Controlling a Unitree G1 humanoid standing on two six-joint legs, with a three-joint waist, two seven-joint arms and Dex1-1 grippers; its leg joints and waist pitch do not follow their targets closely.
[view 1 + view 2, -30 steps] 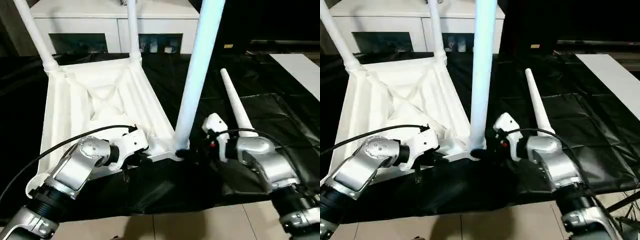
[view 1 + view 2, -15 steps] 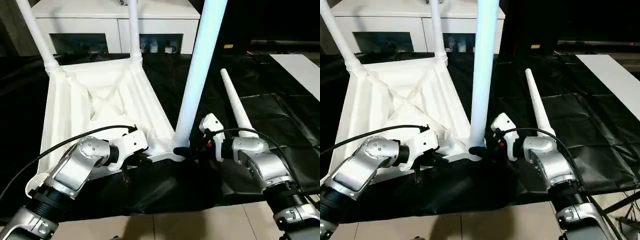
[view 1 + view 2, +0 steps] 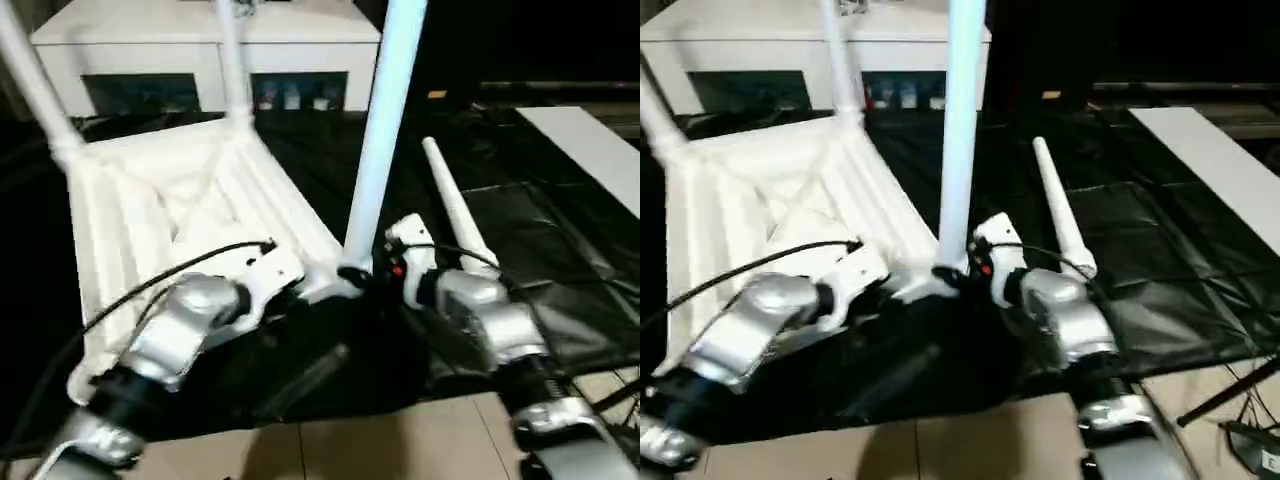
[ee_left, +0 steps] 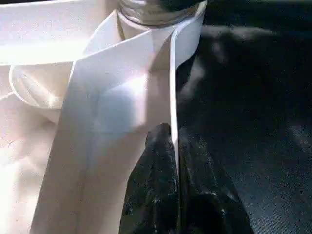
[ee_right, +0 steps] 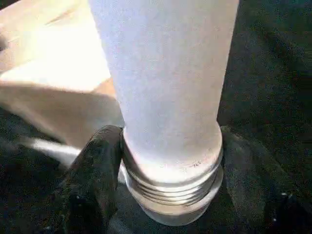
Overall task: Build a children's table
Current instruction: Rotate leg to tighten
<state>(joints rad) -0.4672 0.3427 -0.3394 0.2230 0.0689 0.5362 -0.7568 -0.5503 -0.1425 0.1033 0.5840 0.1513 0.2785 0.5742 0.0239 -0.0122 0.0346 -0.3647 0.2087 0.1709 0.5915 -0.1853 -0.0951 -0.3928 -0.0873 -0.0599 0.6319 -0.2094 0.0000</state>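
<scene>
White plastic, ribbed underside up, the table top (image 3: 190,200) lies on the black sheet (image 3: 560,230), two legs (image 3: 35,85) standing at its far corners; the left gripper (image 4: 173,185) is pinched tight on the thin near rim of the top, beside the corner socket; the upright leg (image 3: 385,130) stands at that near corner, its threaded base between the right gripper's (image 5: 170,175) fingers (image 5: 92,180), which clasp it; a loose leg (image 3: 450,210) lies just right; a white cabinet (image 3: 200,60) stands behind.
</scene>
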